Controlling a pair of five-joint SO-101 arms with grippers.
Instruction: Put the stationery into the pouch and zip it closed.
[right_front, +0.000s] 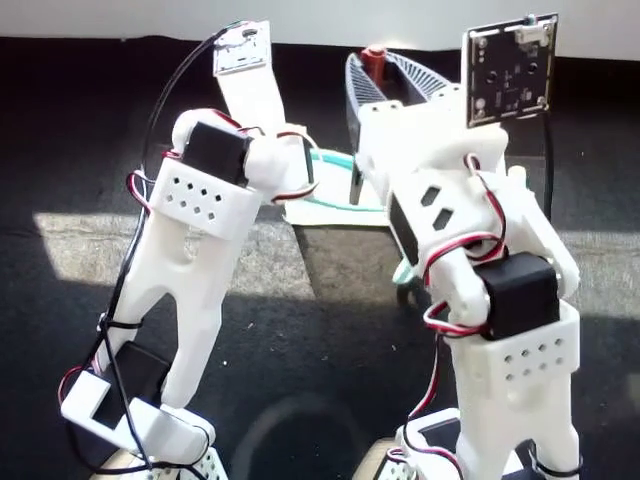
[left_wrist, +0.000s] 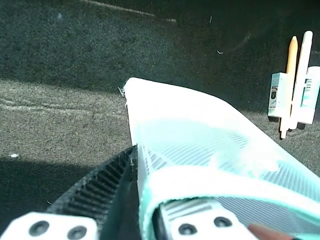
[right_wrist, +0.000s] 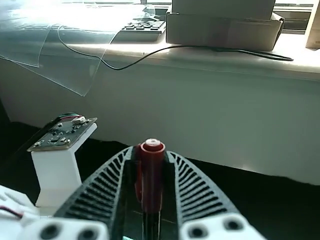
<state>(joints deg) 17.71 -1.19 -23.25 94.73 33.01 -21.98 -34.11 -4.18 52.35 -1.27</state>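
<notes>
**Task items.** The pouch (left_wrist: 200, 145), white mesh with a teal edge, is lying on the bench (left_wrist: 60, 115). The left gripper (left_wrist: 145, 180) is pinching its near edge, with the ribbed fingers (left_wrist: 100, 195) closed on the fabric. The right gripper (right_wrist: 150, 155) is standing raised, its fingers closed around a red pen (right_wrist: 151, 175) that is pointing upward.

**View comparison.**
- The left wrist view is supplying the loose stationery (left_wrist: 295, 85) at the upper right of the frame. It consists of an orange pencil (left_wrist: 289, 85), a white pen (left_wrist: 301, 80), a small boxed item (left_wrist: 276, 95) and a white tube with a teal label, lying side by side and touching.
- In the high view the pouch (right_front: 325, 205) is showing at centre between the two arms, partly covered by them. The red pen (right_front: 375, 58) is sitting in the right gripper (right_front: 385, 75) at top centre.
- The right wrist view is giving the room beyond.

**Surface and room.** The bench is wearing a dark, carpet-like cloth, with a sunlit band crossing it. Behind it, a white ledge (right_wrist: 210, 60) is carrying a keyboard (right_wrist: 145, 27), cardboard boxes (right_wrist: 222, 22), a clear plastic sheet (right_wrist: 60, 40) and a black cable (right_wrist: 200, 50). The left arm's camera board (right_wrist: 62, 132) is standing at the left of that frame.

**Edges and clearance.** The bench's far edge is meeting the white wall along the top of the high view. A strip of bare cloth is separating the pouch from the stationery.
</notes>
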